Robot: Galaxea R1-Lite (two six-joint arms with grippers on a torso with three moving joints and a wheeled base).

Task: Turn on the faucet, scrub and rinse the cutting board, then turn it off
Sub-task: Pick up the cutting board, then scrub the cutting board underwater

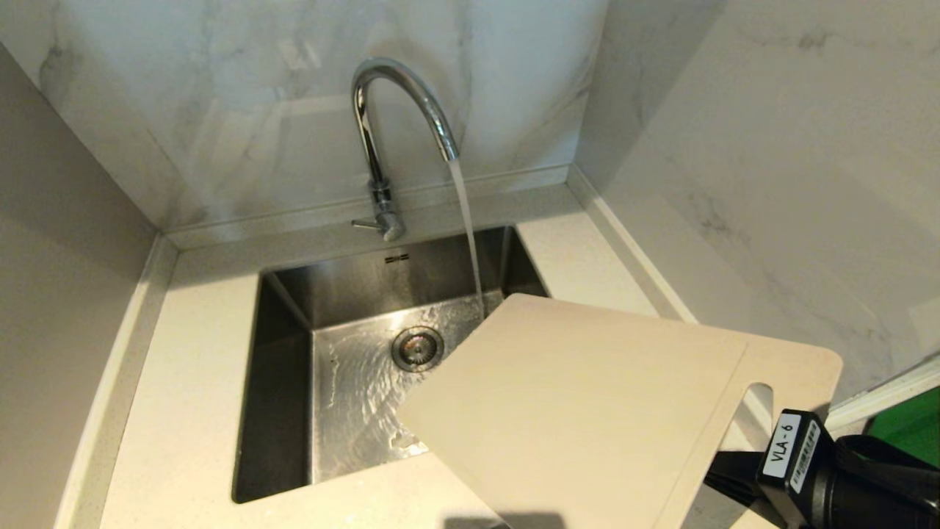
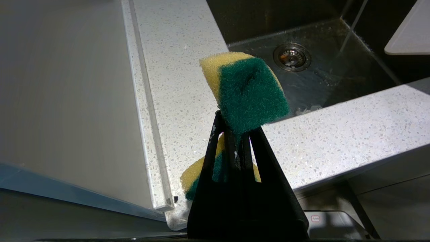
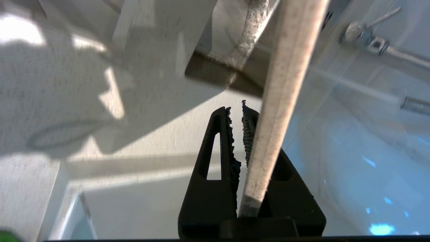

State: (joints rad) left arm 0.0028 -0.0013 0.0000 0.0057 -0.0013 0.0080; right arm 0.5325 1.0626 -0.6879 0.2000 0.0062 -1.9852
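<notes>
The chrome faucet (image 1: pixel 382 132) stands behind the sink, and a stream of water (image 1: pixel 468 228) runs from its spout into the basin. The cream cutting board (image 1: pixel 580 404) hangs tilted over the sink's right front corner; the stream falls just past its far corner. My right gripper (image 3: pixel 235 107) is shut on the board's edge (image 3: pixel 285 84) near the slot handle; in the head view only its black wrist (image 1: pixel 789 448) and part of its fingers show. My left gripper (image 2: pixel 235 129) stays by the counter's front left, shut on a yellow and green sponge (image 2: pixel 250 90).
The steel sink (image 1: pixel 286 411) has a round drain (image 1: pixel 417 347) and a wet floor. Pale speckled counter (image 1: pixel 183 382) surrounds it, with marble walls close behind and on the right. A bright green flat thing (image 1: pixel 910 426) shows at the far right.
</notes>
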